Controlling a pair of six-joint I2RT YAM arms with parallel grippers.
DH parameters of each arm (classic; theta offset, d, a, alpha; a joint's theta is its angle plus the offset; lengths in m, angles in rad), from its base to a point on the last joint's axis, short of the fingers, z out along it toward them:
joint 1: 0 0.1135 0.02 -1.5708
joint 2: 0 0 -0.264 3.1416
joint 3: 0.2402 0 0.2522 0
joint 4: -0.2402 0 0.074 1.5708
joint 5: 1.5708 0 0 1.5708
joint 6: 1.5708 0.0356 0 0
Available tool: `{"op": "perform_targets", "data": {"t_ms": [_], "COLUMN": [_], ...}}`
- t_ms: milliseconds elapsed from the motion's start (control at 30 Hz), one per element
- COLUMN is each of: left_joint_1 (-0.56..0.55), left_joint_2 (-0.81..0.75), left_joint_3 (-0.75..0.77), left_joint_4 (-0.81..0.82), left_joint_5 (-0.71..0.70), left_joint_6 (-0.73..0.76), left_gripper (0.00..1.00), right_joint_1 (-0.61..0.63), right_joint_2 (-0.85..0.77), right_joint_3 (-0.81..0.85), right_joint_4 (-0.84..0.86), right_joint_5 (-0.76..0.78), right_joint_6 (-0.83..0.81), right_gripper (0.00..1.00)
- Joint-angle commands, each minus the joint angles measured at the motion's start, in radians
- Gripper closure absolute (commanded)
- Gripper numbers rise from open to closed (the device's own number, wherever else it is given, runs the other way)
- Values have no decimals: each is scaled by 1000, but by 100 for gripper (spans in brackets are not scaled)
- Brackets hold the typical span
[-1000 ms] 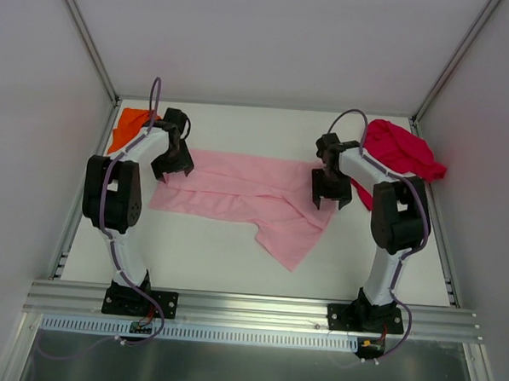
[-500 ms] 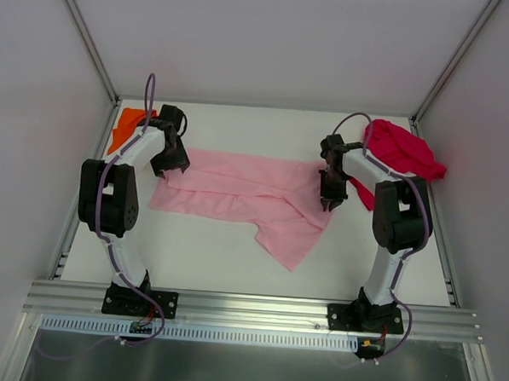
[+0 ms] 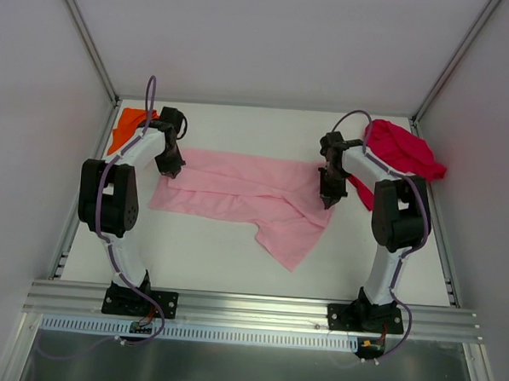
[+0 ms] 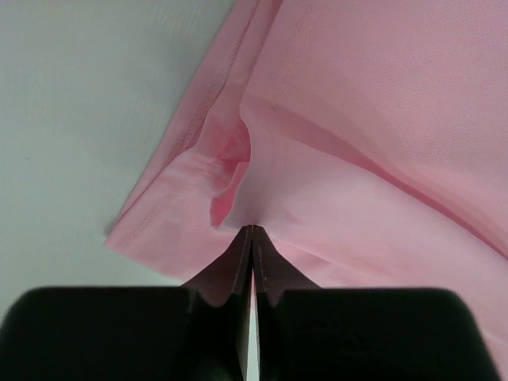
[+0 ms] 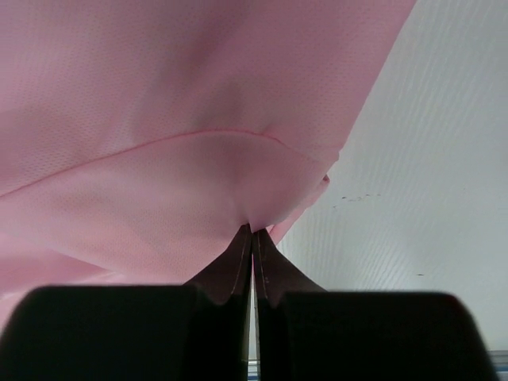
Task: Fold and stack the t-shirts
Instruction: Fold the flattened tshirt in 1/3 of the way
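The light pink t-shirt [image 3: 246, 194] lies spread across the middle of the white table, one part trailing toward the front. At its left end my left gripper [image 3: 169, 170] is shut on the pink cloth, which bunches at the fingertips [image 4: 252, 228] near a hemmed corner [image 4: 159, 222]. My right gripper [image 3: 326, 197] is shut on the shirt's right edge, the cloth [image 5: 159, 159] pinched at its tips [image 5: 253, 230]. The orange t-shirt [image 3: 128, 126] sits at the back left behind the left arm. The crimson red t-shirt [image 3: 402, 151] is heaped at the back right.
White walls with metal posts close in the table on the left, back and right. An aluminium rail [image 3: 248, 305] runs along the near edge where both arm bases are bolted. Bare white table [image 3: 191, 251] shows in front of the pink shirt.
Both grippers have gone from open to shut on the pink shirt's ends. The right gripper closed first, then the left. The shirt itself has hardly shifted.
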Motion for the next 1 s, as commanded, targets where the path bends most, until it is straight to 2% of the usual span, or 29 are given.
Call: {"op": "perform_targets", "data": {"t_ms": [0, 33, 133, 233, 267, 300, 400, 500, 533, 567, 600, 967], "left_joint_1": [11, 11, 11, 11, 11, 11, 11, 11, 11, 11, 11, 11], "left_joint_2": [-46, -47, -57, -51, -47, -44, -23, -1, 5, 5, 5, -44], "left_joint_3": [5, 3, -10, -16, -21, -24, -35, -47, -53, -62, -62, -1], "left_joint_4": [-6, -4, -4, -4, -3, 0, 11, 25, 34, 37, 43, 49], "left_joint_5": [1, 2, -19, -38, -41, -38, -36, -36, -35, -30, -27, -29], "left_joint_6": [9, 10, 4, 5, 7, 10, 16, 21, 21, 21, 21, 36], "left_gripper": [100, 92, 53, 43, 43, 44, 54, 68, 75, 90, 98, 100], "right_joint_1": [-3, -3, -4, -3, -4, -3, -4, -3, -3, -4, -4, -4], "right_joint_2": [0, 0, -6, -8, -9, -14, -20, -22, -25, -23, -25, -13], "right_joint_3": [78, 86, 78, 69, 63, 60, 60, 60, 60, 58, 57, 116], "right_joint_4": [-43, -50, -50, -49, -47, -44, -46, -49, -47, -50, -49, -72], "right_joint_5": [8, 8, 11, 11, 8, 9, 14, 15, 15, 17, 17, 12], "right_joint_6": [-13, -17, -17, -17, -18, -18, -18, -18, -17, -18, -17, -49], "right_gripper": [99, 99, 99, 99, 99, 99, 99, 99, 99, 99, 99, 99]}}
